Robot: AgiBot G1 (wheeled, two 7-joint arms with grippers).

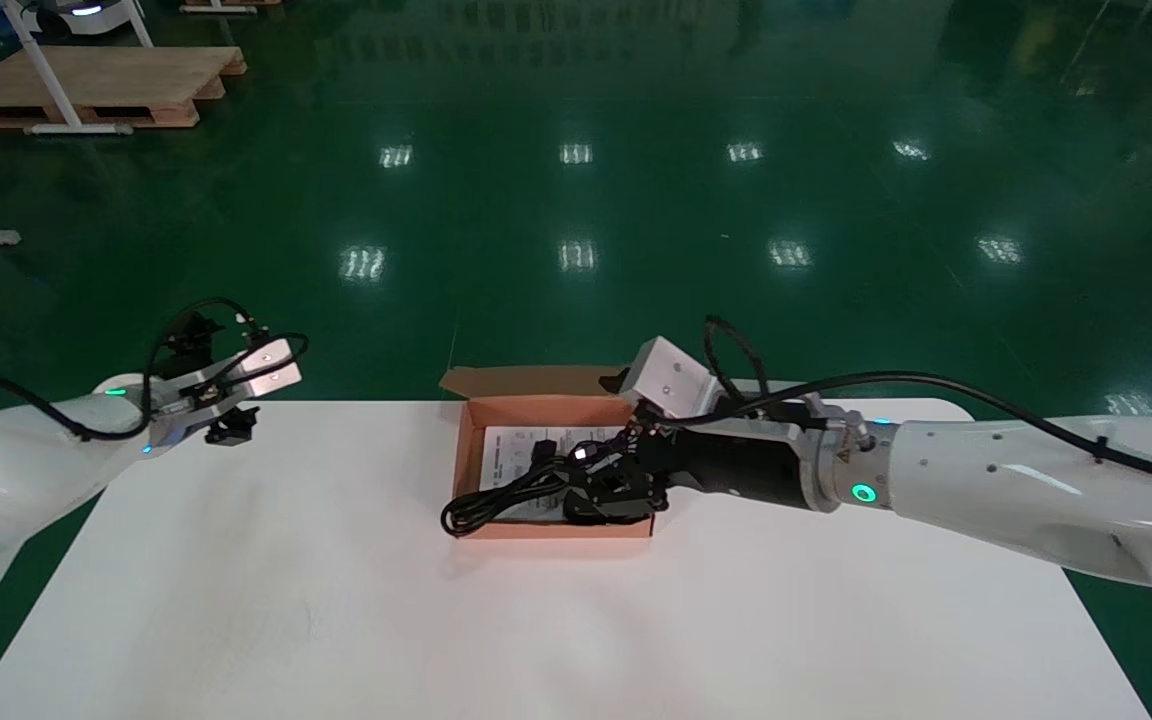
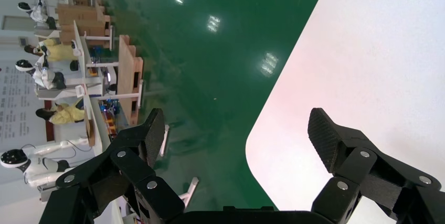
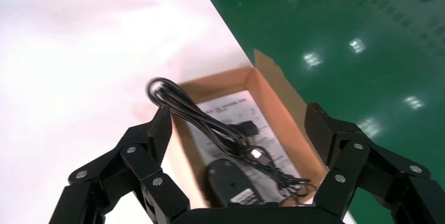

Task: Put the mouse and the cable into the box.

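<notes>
Both jaws of the right gripper (image 1: 608,478) (image 3: 239,129) stand wide apart and hold nothing. It is well above the right end of the box (image 1: 556,528) (image 3: 283,121) and touches nothing inside. The left gripper (image 1: 231,425) (image 2: 236,135) is moving over the far left corner of the bench (image 1: 336,600), its jaws also spread wide and empty.

The open cardboard box sits at the far middle of the bench, with a printed sheet (image 1: 511,455) (image 3: 236,106) flat on its bottom. The mouse (image 3: 231,182) lies on that sheet at the right end of the box, directly below the right jaws. The cable (image 1: 486,505) (image 3: 210,121) runs left from the mouse across the sheet. Its bundled loop hangs over the box's near left corner onto the bench.
</notes>
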